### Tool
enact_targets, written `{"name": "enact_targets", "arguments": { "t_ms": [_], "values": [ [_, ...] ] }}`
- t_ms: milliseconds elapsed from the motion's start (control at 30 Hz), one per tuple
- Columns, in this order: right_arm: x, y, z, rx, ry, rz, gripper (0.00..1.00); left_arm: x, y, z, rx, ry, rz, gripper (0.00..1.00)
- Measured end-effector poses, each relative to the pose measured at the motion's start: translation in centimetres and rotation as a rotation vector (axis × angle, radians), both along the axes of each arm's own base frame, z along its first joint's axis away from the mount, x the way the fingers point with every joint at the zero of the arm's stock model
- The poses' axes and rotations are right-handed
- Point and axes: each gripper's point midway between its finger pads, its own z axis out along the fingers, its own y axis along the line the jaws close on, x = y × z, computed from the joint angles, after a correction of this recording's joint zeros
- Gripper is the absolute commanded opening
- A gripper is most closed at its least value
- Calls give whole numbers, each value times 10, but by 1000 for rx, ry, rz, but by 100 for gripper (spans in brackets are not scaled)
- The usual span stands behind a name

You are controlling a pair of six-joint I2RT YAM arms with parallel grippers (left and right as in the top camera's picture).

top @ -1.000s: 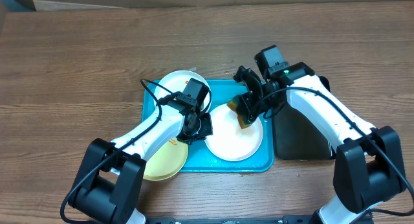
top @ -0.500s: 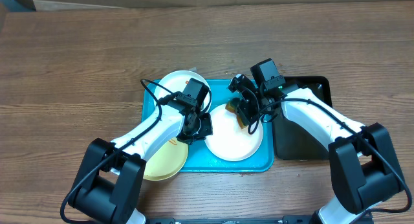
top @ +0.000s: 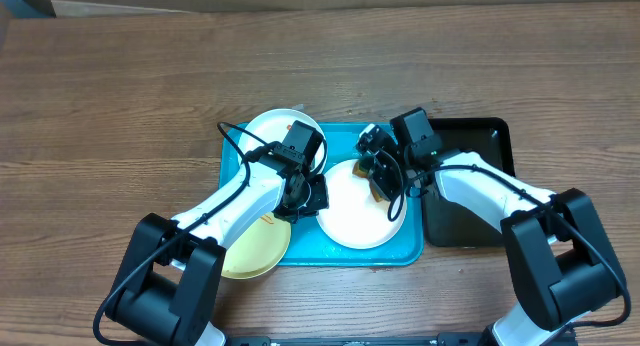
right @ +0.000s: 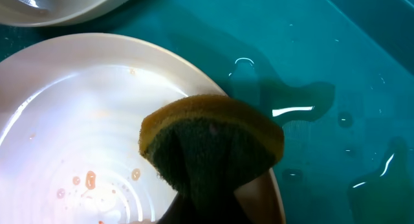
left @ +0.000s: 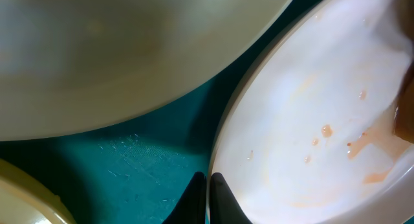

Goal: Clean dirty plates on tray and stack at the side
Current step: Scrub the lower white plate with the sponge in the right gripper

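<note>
Across the tray (top: 404, 250) lie three plates (top: 355, 221), two white, one yellow.

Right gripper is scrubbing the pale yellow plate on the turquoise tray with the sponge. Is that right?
No: the plate is white, not pale yellow. The right wrist view shows the right gripper holding the yellow-and-green sponge on the round white plate, orange-smeared, on the turquoise plastic tray. The pale yellow plate lies apart, front left.

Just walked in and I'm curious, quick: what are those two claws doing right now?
Left gripper: shut, tips at the white plate rim; whether it pinches the rim cannot be told.
Right gripper: shut on the sponge.
</note>
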Motion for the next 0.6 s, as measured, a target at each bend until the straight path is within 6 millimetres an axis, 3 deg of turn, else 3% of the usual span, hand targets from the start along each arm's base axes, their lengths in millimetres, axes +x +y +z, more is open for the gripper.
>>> {"name": "enact_targets", "arguments": {
  "t_ms": [433, 600],
  "values": [
    [-4, 2, -8, 16, 27, 6, 4, 0, 0, 0, 0, 0, 0, 4],
    [-34, 5, -8, 46, 175, 54, 4, -1, 1, 0, 3, 4, 0, 4]
  ]
}}
